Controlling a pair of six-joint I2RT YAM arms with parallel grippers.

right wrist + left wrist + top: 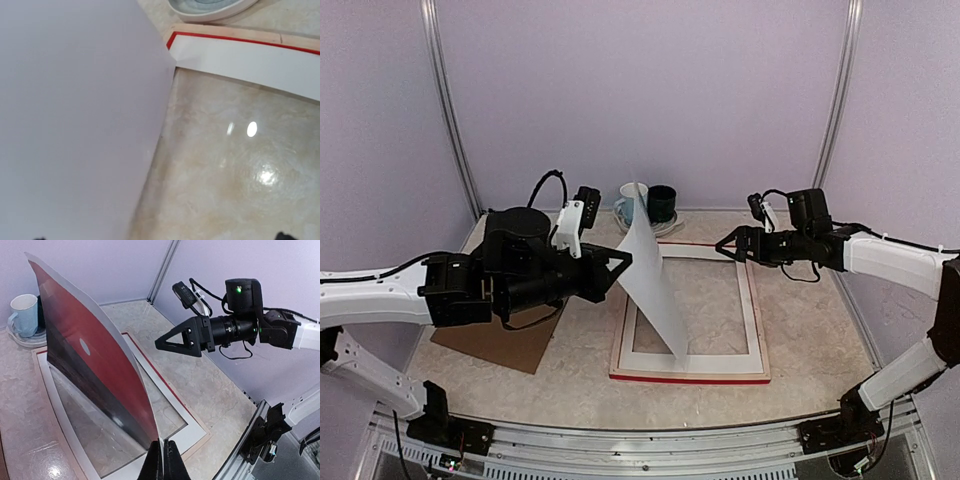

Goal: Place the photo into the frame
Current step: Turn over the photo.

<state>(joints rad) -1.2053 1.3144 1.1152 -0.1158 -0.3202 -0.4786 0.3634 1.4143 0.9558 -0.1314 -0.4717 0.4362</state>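
Table (800,340) bearing the frame (690,378), flat with a white mat (750,310) inside it; the photo (650,270) stands curled on edge over the frame's opening, red face leftward, one edge pinched by the left gripper (625,258); the right gripper (725,243), jaws spread, hovers near the frame's far right corner.

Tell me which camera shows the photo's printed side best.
Left wrist: the photo turns its red sunset face and white sun towards that camera. The top and right wrist views show only its plain white back.
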